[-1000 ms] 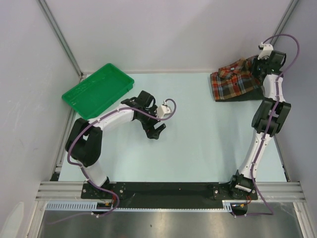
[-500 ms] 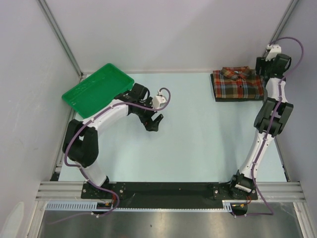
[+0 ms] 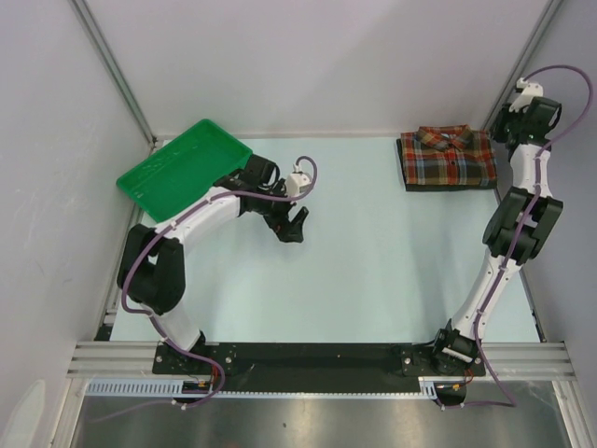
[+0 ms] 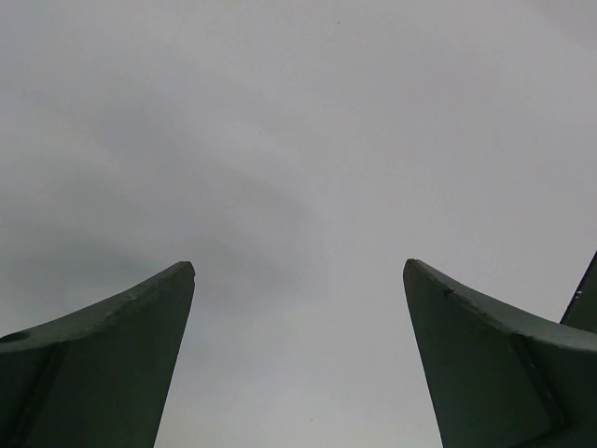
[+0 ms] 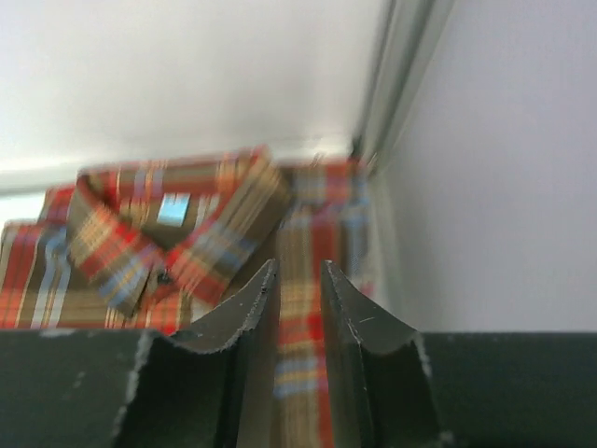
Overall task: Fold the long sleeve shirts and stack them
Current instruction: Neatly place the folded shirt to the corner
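Note:
The plaid shirt (image 3: 448,159) lies folded flat at the table's back right, collar toward the back wall. A thin dark edge of the charcoal shirt (image 3: 404,170) shows under its left side. My right gripper (image 3: 505,124) is raised above the shirt's right edge near the corner post. Its jaws stand a narrow gap apart and hold nothing. The right wrist view shows the plaid collar (image 5: 187,233) below the right gripper (image 5: 300,271). My left gripper (image 3: 297,224) is wide open and empty over bare table left of centre. The left gripper (image 4: 298,266) sees only the table surface.
A green plastic tray (image 3: 182,168) sits tilted at the back left, just behind the left arm's forearm. Walls and corner posts close in the back and sides; the right post (image 5: 392,84) stands close to the right gripper.
The right gripper let go of the plaid shirt's right end, which dropped flat onto the stack, then rose toward the corner. The left gripper drew back slightly toward the tray.

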You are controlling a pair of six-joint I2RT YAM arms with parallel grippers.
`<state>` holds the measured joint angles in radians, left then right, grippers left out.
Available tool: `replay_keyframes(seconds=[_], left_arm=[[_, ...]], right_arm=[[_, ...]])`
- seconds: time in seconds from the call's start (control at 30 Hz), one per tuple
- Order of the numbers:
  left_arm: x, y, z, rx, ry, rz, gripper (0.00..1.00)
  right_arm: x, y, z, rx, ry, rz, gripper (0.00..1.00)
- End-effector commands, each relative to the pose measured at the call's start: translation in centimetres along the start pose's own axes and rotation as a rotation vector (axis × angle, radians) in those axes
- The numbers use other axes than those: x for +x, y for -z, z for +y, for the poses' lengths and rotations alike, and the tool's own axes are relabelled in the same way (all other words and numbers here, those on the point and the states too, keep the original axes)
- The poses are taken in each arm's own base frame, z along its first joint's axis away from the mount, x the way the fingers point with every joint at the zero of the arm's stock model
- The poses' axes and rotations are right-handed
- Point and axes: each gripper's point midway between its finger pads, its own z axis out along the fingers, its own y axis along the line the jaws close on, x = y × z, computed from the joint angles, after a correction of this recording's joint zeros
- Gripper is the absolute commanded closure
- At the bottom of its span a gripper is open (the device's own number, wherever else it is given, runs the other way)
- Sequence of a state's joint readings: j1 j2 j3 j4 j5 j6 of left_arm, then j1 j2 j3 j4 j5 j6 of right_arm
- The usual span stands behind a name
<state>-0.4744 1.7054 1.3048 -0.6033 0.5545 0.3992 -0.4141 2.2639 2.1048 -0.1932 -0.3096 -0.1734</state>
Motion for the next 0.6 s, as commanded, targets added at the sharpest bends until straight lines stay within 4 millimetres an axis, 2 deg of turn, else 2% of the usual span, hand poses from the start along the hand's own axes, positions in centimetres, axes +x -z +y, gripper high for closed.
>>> replay_keyframes(seconds=[0.0, 0.03, 0.07, 0.17, 0.2, 0.27, 0.33, 0.37, 0.5, 0.53, 0.57], left_arm=[[-2.5, 1.5, 0.8, 0.000, 0.068, -0.087, 0.01], [-2.5, 1.7, 0.9, -0.004, 0.079, -0.084, 0.01], [-2.7, 2.0, 1.2, -0.012, 0.081, -0.088, 0.01], [-2.3, 2.8, 1.7, -0.040, 0.105, -0.073, 0.01], [-2.2, 3.1, 2.0, -0.055, 0.132, -0.071, 0.00], [-2.2, 4.5, 2.8, -0.076, 0.196, -0.081, 0.01], [-2.0, 5.7, 3.1, -0.080, 0.262, -0.087, 0.01], [-2.5, 6.7, 3.2, -0.091, 0.265, -0.108, 0.00], [-2.8, 9.0, 4.0, -0.133, 0.298, -0.132, 0.01], [-2.8, 9.7, 4.6, -0.147, 0.315, -0.144, 0.01], [-3.1, 10.3, 5.0, -0.160, 0.331, -0.158, 0.01]], right_arm=[[4.6, 0.9, 1.0, -0.025, -0.094, 0.120, 0.72], [5.5, 0.7, 1.0, -0.024, -0.095, 0.138, 0.72], [7.4, 0.1, 0.8, -0.027, -0.103, 0.172, 0.73], [9.7, -0.7, -0.6, 0.009, -0.075, 0.204, 0.73], [11.2, -1.4, -1.1, 0.010, -0.062, 0.225, 0.73], [11.8, -1.7, -2.5, 0.038, -0.017, 0.230, 0.74], [11.1, -2.1, -3.4, 0.050, -0.004, 0.212, 0.73], [10.6, -2.2, -3.6, 0.055, 0.009, 0.205, 0.73], [6.4, -1.2, -4.1, 0.053, 0.081, 0.139, 0.69], [3.6, 0.1, -3.7, 0.035, 0.103, 0.088, 0.67], [2.4, 0.7, -3.3, 0.020, 0.107, 0.070, 0.64]])
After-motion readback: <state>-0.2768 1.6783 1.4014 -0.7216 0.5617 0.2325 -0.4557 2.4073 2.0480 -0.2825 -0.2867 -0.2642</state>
